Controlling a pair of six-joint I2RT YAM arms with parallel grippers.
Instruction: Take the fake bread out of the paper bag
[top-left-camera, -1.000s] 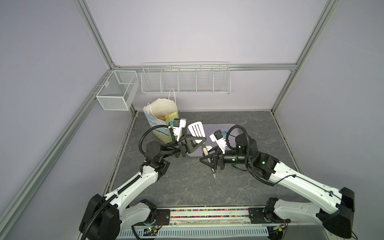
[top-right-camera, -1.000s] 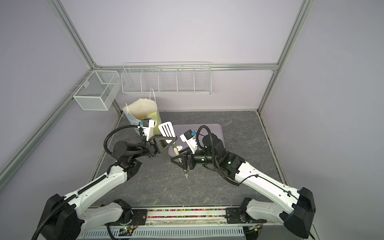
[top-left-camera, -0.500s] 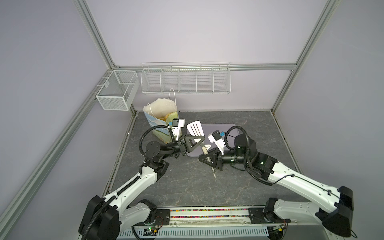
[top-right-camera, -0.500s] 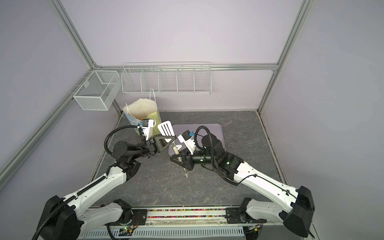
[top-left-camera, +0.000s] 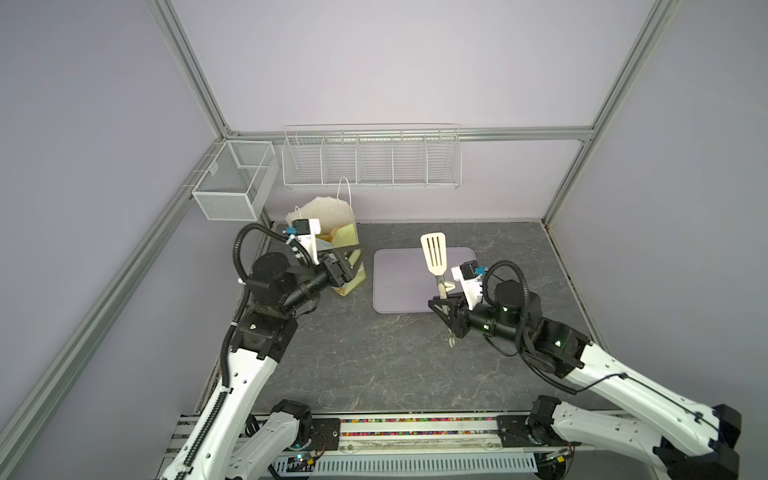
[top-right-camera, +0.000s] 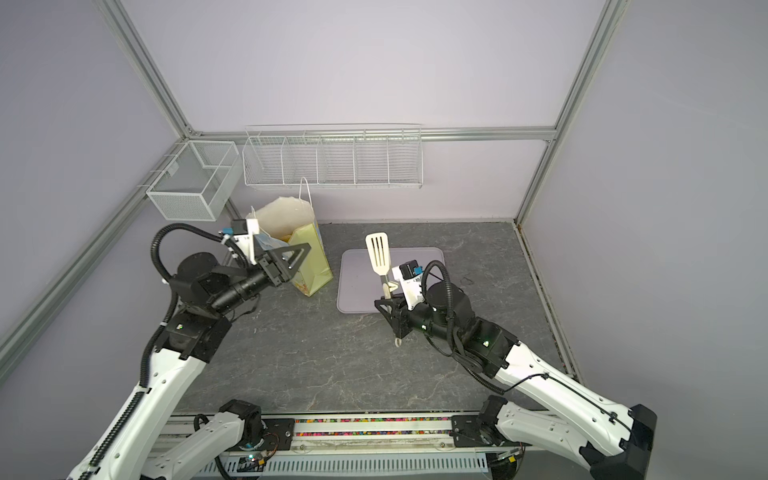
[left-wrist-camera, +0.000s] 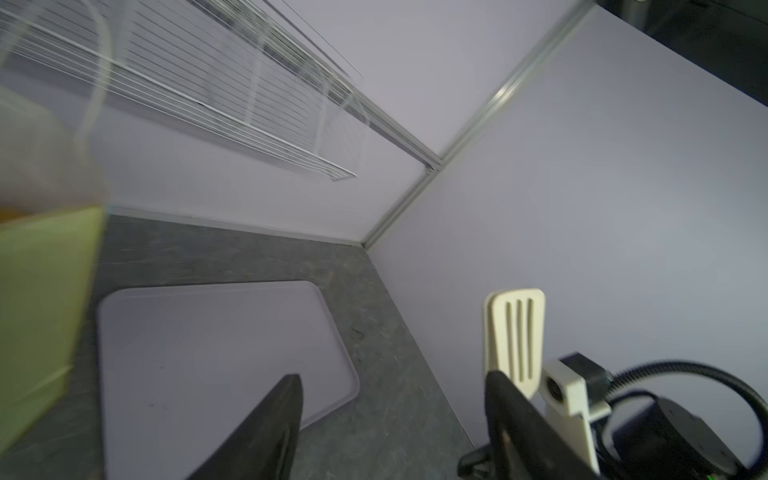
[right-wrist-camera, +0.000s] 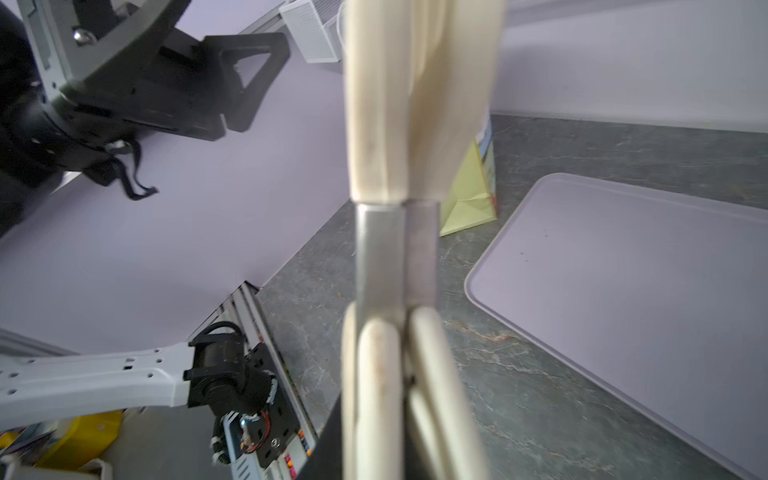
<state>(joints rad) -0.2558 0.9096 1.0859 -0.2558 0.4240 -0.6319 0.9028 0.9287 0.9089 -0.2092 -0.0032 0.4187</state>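
Both top views showed a dark grey marbled tabletop (top-left-camera: 374, 365) with a long white wire rack (top-left-camera: 371, 164) on the back wall and a white mesh basket (top-left-camera: 232, 187) on the left wall. A lavender tray (top-left-camera: 399, 282) lay flat mid-table. The paper bag (top-left-camera: 353, 245) stood upright at back left, mouth open, apart from the tray. The left gripper (left-wrist-camera: 392, 386) sat in front of the bag's green side panel, jaws apart and nothing between them; contact with the bag couldn't be told. The right gripper (top-left-camera: 446, 309) was clamped on the handle of a cream slotted spatula (top-left-camera: 434, 253), blade up over the tray's right part. The fake bread (top-left-camera: 325, 238) showed only as an orange-yellow sliver inside the bag.
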